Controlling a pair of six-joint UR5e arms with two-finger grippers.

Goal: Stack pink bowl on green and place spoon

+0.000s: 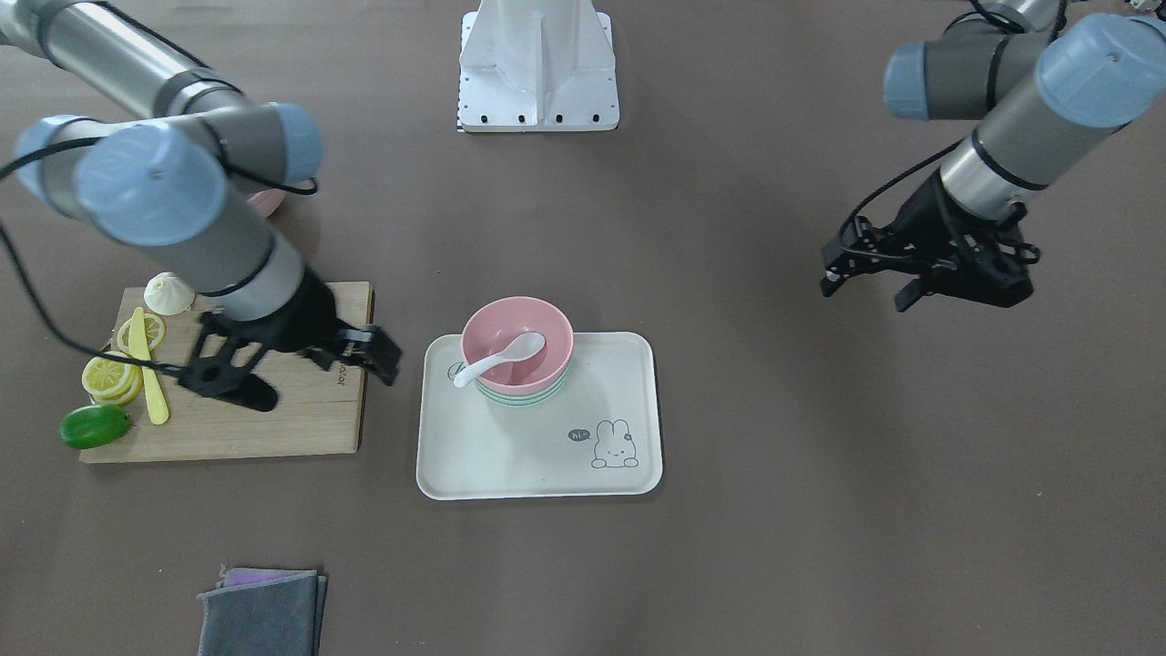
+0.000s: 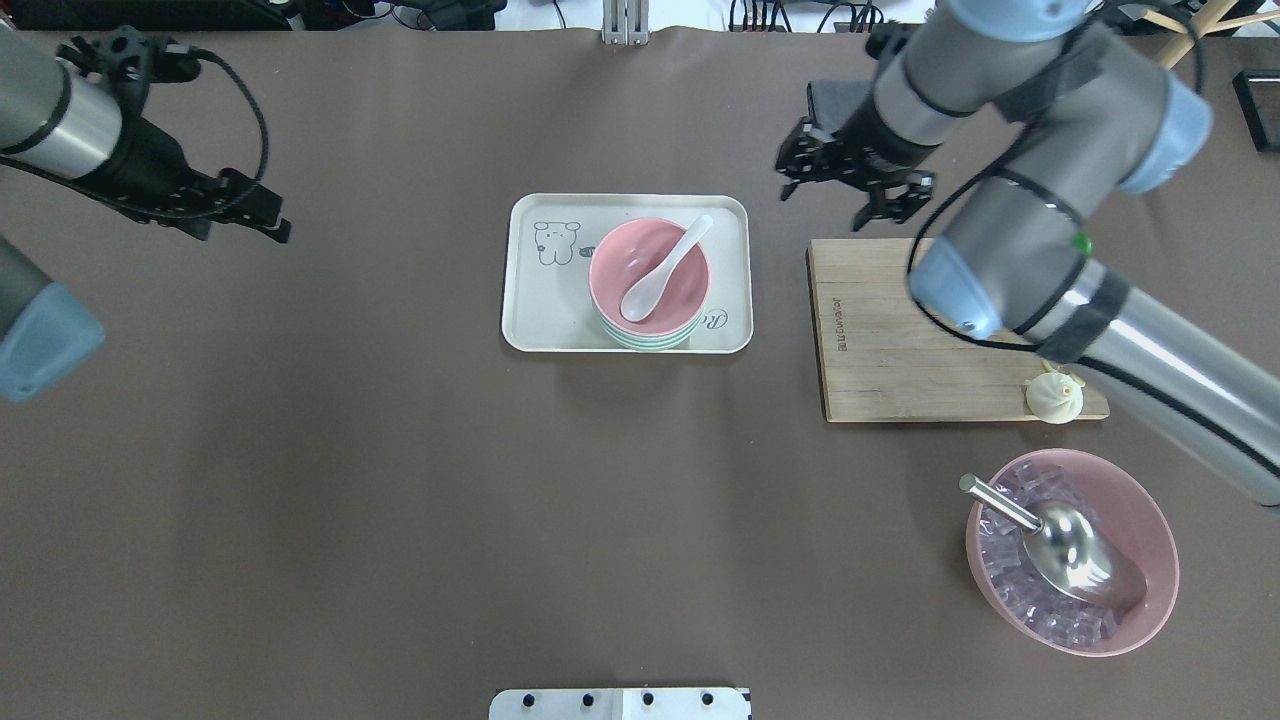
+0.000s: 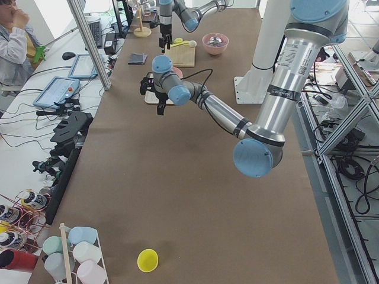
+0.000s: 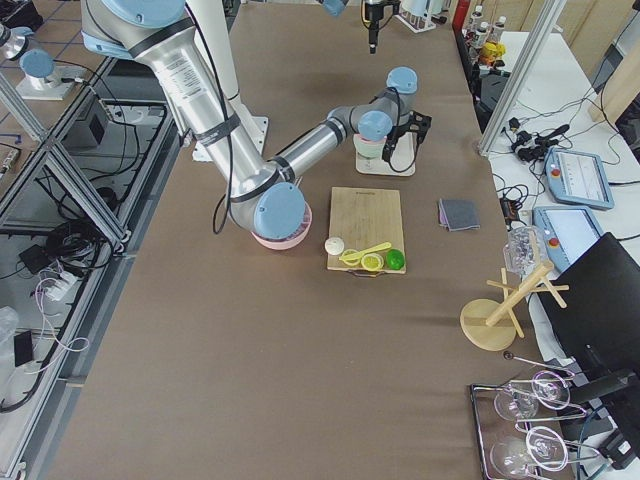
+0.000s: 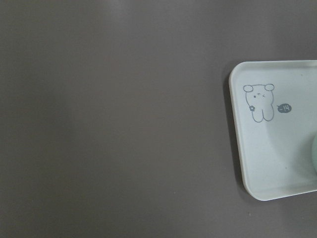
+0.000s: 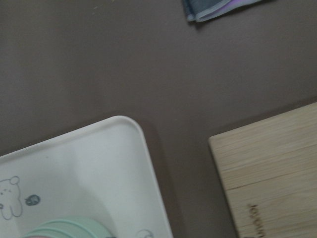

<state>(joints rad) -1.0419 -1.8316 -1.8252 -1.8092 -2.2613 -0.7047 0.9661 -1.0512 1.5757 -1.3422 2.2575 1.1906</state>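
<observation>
The pink bowl (image 1: 496, 319) sits stacked on the green bowl (image 1: 519, 398) at the robot-side end of the white tray (image 1: 537, 456). The white spoon (image 1: 499, 358) lies in the pink bowl with its handle over the rim. In the overhead view the pink bowl (image 2: 620, 260), spoon (image 2: 665, 270) and green rim (image 2: 645, 343) show the same. My right gripper (image 2: 848, 187) hovers open and empty between the tray and the cutting board. My left gripper (image 2: 235, 208) hangs open and empty, far to the tray's other side. The wrist views show the tray (image 5: 277, 148) and the green bowl's edge (image 6: 64, 229), and the right one also the cutting board and the edge of the grey cloths.
A wooden cutting board (image 1: 273, 419) holds lemon slices (image 1: 109, 375), a lime (image 1: 94, 425), a yellow knife (image 1: 150, 383) and a dumpling (image 1: 169, 293). A large pink bowl of ice with a metal scoop (image 2: 1070, 565) stands near the robot. Folded grey cloths (image 1: 262, 612) lie at the far edge.
</observation>
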